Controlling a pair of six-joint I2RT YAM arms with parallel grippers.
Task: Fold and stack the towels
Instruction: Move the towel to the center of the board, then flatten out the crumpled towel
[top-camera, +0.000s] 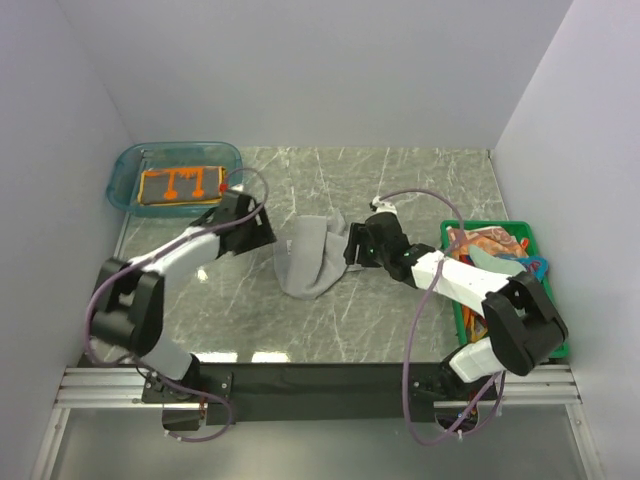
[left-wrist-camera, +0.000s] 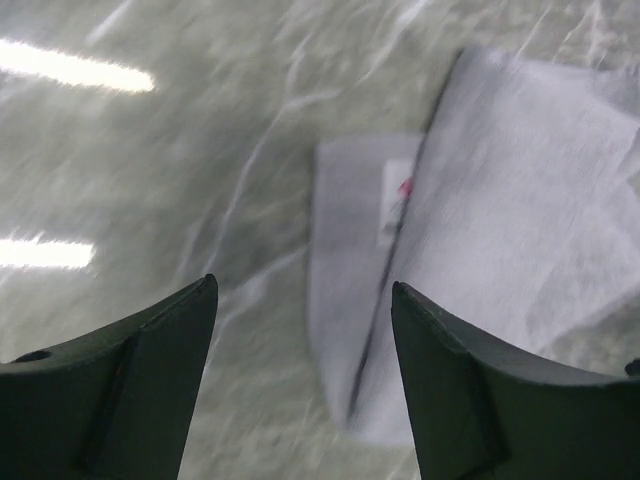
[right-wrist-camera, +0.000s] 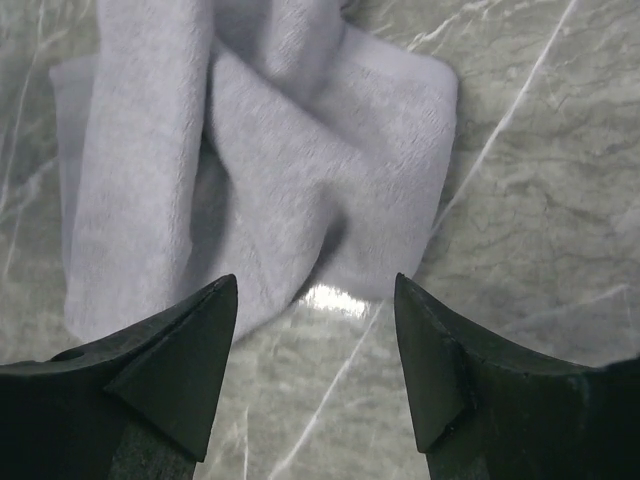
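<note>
Right pincer (right-wrist-camera: 315, 283), grey towel (right-wrist-camera: 260, 150), marble tabletop (right-wrist-camera: 540, 200), white walls (top-camera: 320, 70)

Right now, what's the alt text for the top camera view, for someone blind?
A crumpled pale grey towel lies between the left claw and right claw. An orange towel sits in a teal tub at the far left; colourful towels fill a green crate on the right.

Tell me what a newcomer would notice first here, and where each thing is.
A crumpled pale grey-white towel lies mid-table, with the left gripper and right gripper flanking it, both open and holding nothing. At the far left, a clear teal tub holds a folded orange-brown towel. At the right, a green crate holds a jumble of colourful towels.
</note>
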